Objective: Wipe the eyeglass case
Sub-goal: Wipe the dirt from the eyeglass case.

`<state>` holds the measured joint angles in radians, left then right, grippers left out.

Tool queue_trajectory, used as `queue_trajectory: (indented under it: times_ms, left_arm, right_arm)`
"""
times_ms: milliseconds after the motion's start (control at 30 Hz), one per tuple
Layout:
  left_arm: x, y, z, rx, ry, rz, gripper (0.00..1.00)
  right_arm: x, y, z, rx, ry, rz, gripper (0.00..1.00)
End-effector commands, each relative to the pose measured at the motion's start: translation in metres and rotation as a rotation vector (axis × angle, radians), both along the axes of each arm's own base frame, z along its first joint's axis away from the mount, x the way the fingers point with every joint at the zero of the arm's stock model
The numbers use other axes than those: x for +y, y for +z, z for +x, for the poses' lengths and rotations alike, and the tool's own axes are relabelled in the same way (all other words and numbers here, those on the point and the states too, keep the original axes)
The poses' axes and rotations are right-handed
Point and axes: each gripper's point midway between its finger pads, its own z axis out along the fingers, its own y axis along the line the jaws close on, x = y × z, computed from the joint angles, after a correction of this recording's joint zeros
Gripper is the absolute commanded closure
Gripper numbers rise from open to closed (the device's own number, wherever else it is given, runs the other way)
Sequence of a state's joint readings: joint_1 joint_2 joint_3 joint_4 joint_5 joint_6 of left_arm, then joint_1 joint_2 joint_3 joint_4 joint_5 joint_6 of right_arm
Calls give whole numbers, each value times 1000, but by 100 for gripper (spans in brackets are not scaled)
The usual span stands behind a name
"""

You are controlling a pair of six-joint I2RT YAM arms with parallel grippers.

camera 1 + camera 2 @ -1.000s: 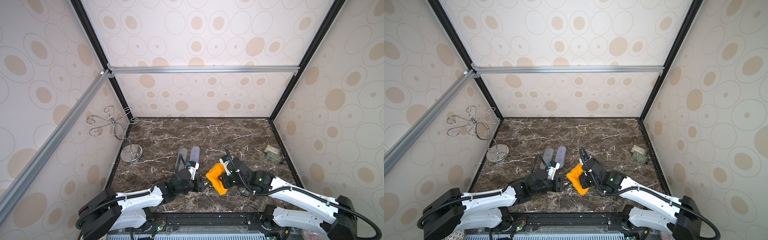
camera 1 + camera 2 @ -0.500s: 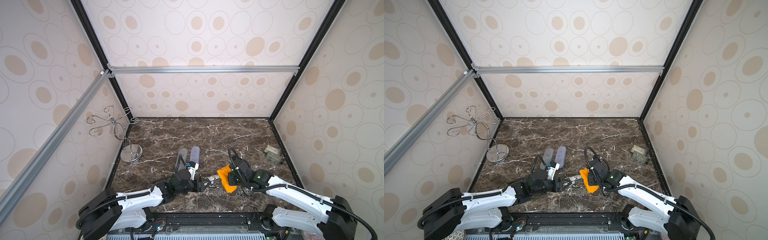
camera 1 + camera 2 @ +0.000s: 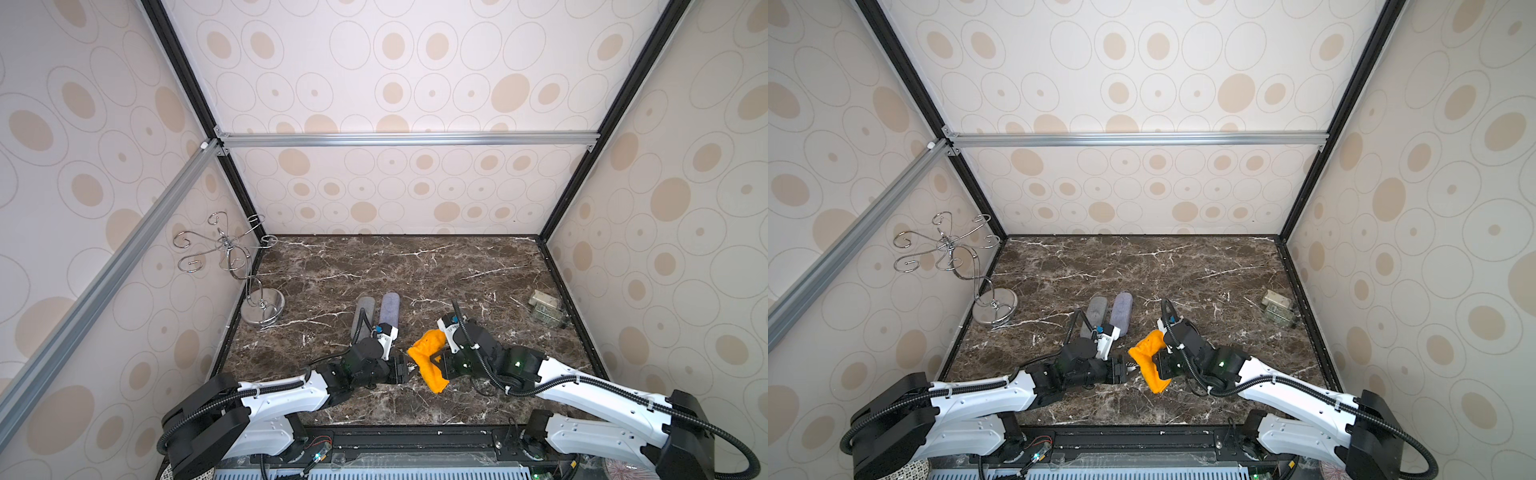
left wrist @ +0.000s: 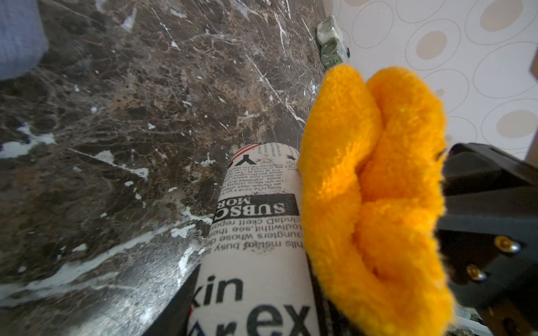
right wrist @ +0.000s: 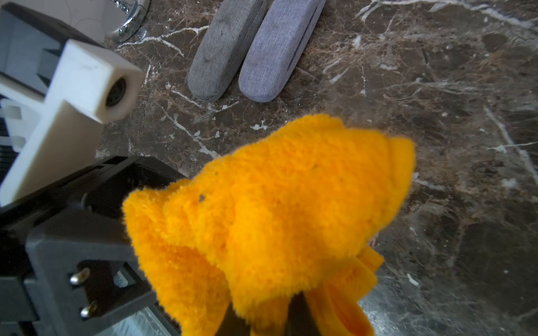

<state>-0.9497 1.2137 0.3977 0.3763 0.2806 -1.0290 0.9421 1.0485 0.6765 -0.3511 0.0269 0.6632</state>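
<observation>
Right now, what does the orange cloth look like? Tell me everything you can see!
The cloth is bright orange and fluffy, like microfibre. It is bunched into thick folds, not spread flat. The right gripper is shut on it and holds it up, with one end hanging down toward the table. Its side presses against the newspaper-print case that the left gripper holds. Whether the hanging end touches the table cannot be told.

Bright orange cloth (image 3: pixel 422 349). White eyeglass case (image 4: pixel 253 232), black newsprint pattern. Dark brown marble worktop (image 3: pixel 415 266), white veins. Cream walls (image 3: pixel 395 83), beige ovals.
</observation>
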Motion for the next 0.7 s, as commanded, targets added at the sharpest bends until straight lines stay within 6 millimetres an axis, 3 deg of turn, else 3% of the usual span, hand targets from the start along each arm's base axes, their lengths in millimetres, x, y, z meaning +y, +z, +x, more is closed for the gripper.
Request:
queue_trajectory:
  times_ms: [0, 167, 267, 533, 667]
  left_arm:
    - [-8, 41, 11, -75, 21, -100, 49]
    - [-2, 46, 14, -76, 55, -104, 49]
    - [6, 52, 23, -93, 102, -118, 49]
    - [7, 81, 39, -144, 133, -201, 50]
    - [-1, 86, 38, -137, 107, -245, 50]
  right_arm:
    - [-31, -20, 7, 23, -141, -98, 100]
    - [-94, -41, 8, 68, -289, -270, 100]
    - [-115, -42, 1, 76, -316, -332, 100]
    - [-86, -36, -13, 81, -152, -201, 100]
    - [-56, -23, -11, 41, -66, -121, 100]
